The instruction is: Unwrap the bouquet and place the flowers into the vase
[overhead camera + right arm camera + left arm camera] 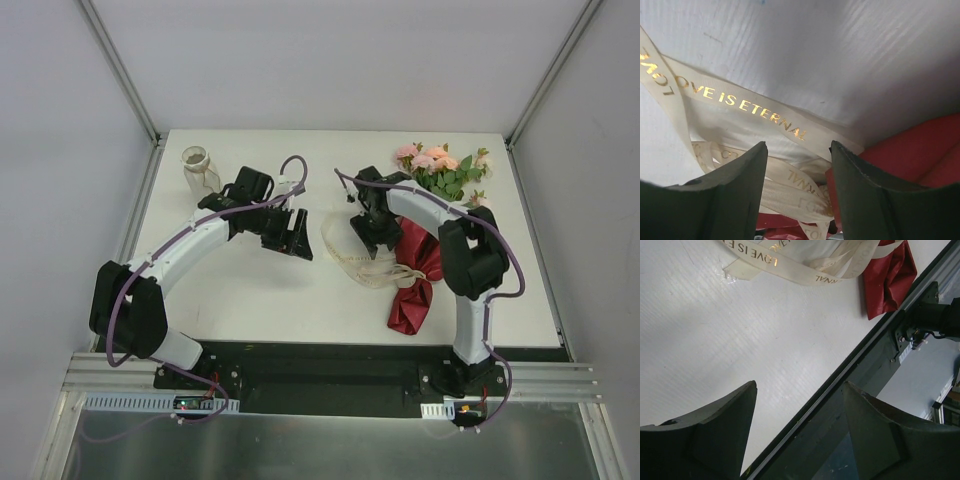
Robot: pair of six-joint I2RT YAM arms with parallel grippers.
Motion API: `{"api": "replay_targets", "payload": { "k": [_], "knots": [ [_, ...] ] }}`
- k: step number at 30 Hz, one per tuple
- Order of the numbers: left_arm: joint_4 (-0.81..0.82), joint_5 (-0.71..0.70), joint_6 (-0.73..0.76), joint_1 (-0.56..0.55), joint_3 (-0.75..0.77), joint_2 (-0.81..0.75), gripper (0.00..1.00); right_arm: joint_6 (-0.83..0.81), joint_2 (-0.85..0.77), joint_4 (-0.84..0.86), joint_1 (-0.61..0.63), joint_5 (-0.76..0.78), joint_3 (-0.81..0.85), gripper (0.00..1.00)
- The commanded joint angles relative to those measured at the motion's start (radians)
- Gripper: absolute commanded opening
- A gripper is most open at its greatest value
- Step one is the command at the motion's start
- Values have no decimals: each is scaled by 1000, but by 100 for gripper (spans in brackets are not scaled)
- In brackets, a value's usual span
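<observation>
The bouquet lies at the right of the table. Its pink and cream flowers (pixel 438 163) point to the far edge, and its dark red paper (pixel 413 283) trails toward me. A loose cream ribbon (pixel 349 262) with gold lettering spills to the left of the paper. My right gripper (pixel 366 243) hangs open just over the ribbon (pixel 785 197). Ribbon loops lie between its fingers (pixel 798 145), beside the red paper (pixel 912 155). My left gripper (pixel 297 238) is open and empty (pixel 800 385), left of the ribbon (pixel 785 264). The clear vase (pixel 197 166) stands at the far left.
The table's near edge and a dark metal rail (pixel 850 390) show in my left wrist view. A corner of the red paper (pixel 889 276) reaches close to that edge. Grey walls (pixel 60 150) close in the table on the left, right and back.
</observation>
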Motion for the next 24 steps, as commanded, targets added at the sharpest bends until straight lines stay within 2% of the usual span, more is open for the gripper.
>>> {"api": "replay_targets", "payload": {
  "k": [1, 6, 11, 14, 15, 23, 24],
  "knots": [
    [-36, -7, 72, 9, -12, -33, 69, -107, 0, -13, 16, -27, -40, 57],
    [-38, -4, 72, 9, -4, -25, 68, -119, 33, 1, 22, -79, -34, 55],
    [-38, 1, 69, 9, 2, -20, 68, -107, 57, 41, 54, -44, -32, 51],
    [-39, 1, 65, 9, 10, -13, 67, -92, 54, 99, 76, 16, -60, 41],
    [-42, -1, 64, 9, 13, -13, 67, -90, 53, 106, 79, 19, -61, 34],
    [-47, -4, 26, 9, 17, -10, 66, -61, -32, 207, 99, 85, -72, 0],
    [-45, -4, 19, 9, 17, -10, 66, -50, -44, 213, 100, 92, -74, 1]
  ]
}}
